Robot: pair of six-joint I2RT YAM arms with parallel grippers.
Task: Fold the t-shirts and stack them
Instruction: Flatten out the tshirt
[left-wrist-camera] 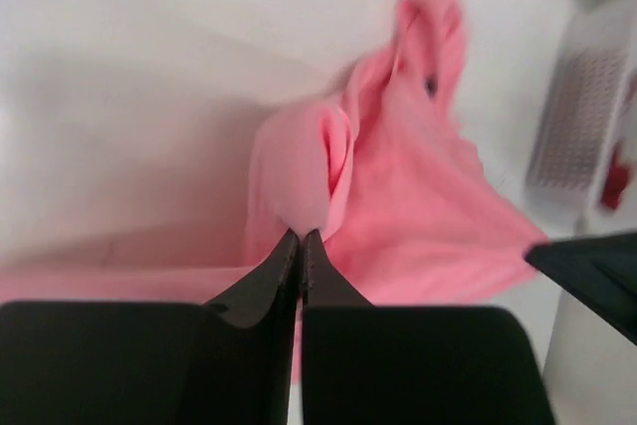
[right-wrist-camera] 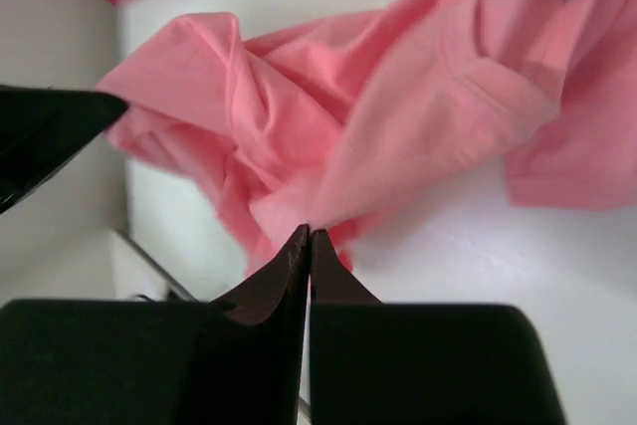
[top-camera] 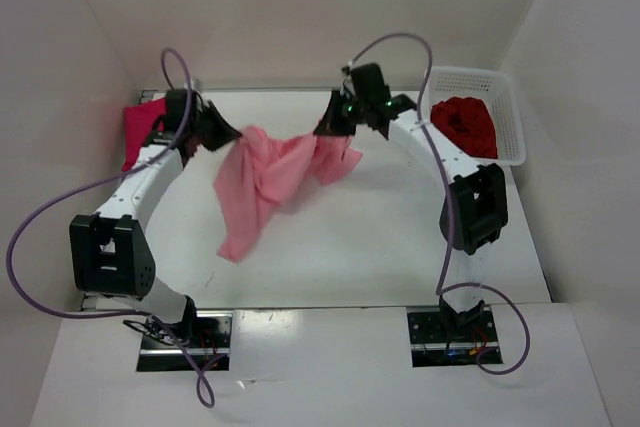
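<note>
White walls boxed in the pale desk, above which the salmon pink t-shirt hung bunched between the two arms, while the magenta-red t-shirt lay at the far left corner and the dark crimson t-shirt sat in the white mesh basket. Both the left pincer and the right pincer were clamped shut on the pink cloth, one at either end. To spread it well, the arms would probably need to draw apart evenly until the twisted middle pulled flat, then lower it squarely onto bare desk.
</note>
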